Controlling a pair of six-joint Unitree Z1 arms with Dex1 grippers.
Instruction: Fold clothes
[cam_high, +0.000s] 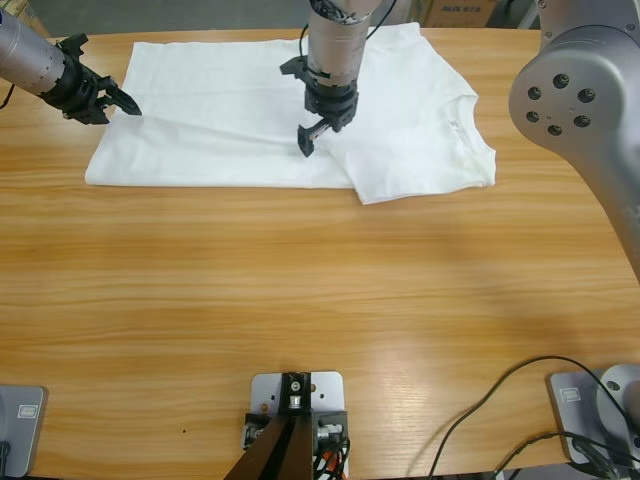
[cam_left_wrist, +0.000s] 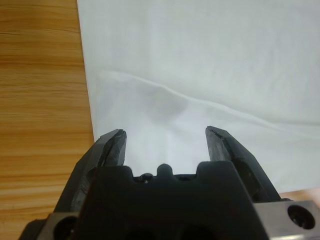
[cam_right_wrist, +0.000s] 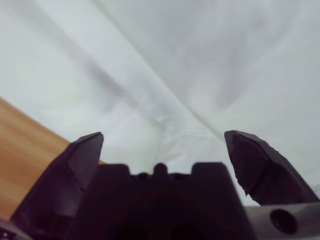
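High view: a white T-shirt (cam_high: 250, 110) lies flat at the bench's (cam_high: 300, 300) far side, collar right, its near sleeve folded in; the near bench is bare wood. The left gripper (cam_high: 120, 100) hangs at the hem edge, the right gripper (cam_high: 310, 138) mid-shirt.

Left wrist view: left gripper (cam_left_wrist: 165, 142) spread, empty, over cloth beside wood.

Right wrist view: right gripper (cam_right_wrist: 162, 145) wide apart, empty, above a crease.

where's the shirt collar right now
In the high view the T-shirt lies at the table's far edge; its collar sits at the shirt's right end, right of the right gripper.
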